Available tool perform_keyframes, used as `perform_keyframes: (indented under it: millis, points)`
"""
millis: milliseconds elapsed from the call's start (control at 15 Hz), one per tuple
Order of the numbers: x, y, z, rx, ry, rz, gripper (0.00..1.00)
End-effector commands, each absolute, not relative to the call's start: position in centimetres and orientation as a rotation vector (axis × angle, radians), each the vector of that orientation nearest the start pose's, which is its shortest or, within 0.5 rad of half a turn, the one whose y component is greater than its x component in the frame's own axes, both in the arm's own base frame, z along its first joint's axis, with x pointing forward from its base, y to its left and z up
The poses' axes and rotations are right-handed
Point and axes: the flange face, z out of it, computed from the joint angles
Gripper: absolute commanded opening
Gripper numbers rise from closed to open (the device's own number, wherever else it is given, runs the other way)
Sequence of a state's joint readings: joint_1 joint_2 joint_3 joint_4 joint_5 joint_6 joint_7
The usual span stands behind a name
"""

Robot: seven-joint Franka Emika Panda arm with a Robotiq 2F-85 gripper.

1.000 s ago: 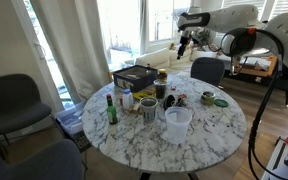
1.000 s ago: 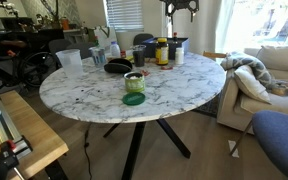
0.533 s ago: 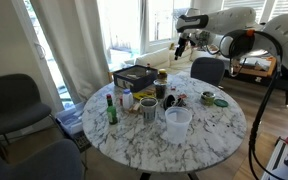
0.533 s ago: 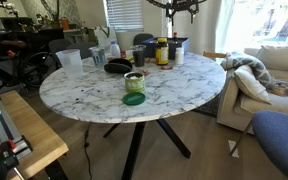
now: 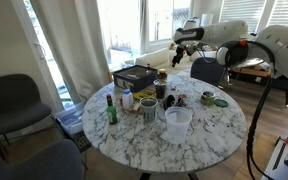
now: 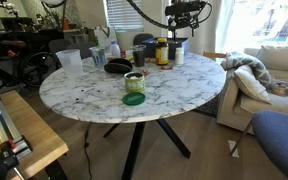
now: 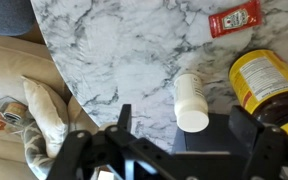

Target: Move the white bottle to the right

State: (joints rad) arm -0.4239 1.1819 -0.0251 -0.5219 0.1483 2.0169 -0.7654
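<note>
The white bottle (image 7: 191, 100) stands upright on the marble table (image 7: 124, 50), seen from above in the wrist view, just beside a black box (image 7: 199, 155). It also shows in an exterior view (image 6: 179, 54), near the table's far edge next to a yellow jar (image 6: 162, 50). My gripper (image 7: 186, 128) is open and empty, high above the bottle, with its fingers (image 7: 123, 120) spread to either side of it. The gripper hangs above that end of the table in both exterior views (image 6: 187, 14) (image 5: 180, 50).
The yellow jar (image 7: 269, 90) stands close to the bottle, and a red packet (image 7: 234, 20) lies beyond it. A green bottle (image 5: 111, 108), a wide white tub (image 5: 177, 122), a small jar (image 6: 134, 82) and a green lid (image 6: 134, 99) stand elsewhere. A couch cushion (image 7: 39, 110) lies past the table edge.
The arm has swung and come down a little toward the far end of the table, so the gripper is now over the white bottle. Nothing on the table has moved.
</note>
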Motion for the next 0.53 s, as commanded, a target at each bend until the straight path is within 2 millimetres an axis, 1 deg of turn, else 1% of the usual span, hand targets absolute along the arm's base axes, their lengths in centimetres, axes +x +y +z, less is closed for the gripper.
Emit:
perform_keyframes:
  millis: [0, 133, 200, 467]
  points:
    - [76.21, -34.32, 32.21, -3.102, -0.584, -0.613, 1.00]
    - [76.18, -34.12, 32.18, -3.047, -0.639, -0.618, 1.00]
    - [76.36, -33.71, 32.37, -3.092, -0.582, -0.584, 1.00]
    - [76.38, -33.69, 32.38, -3.068, -0.613, -0.601, 1.00]
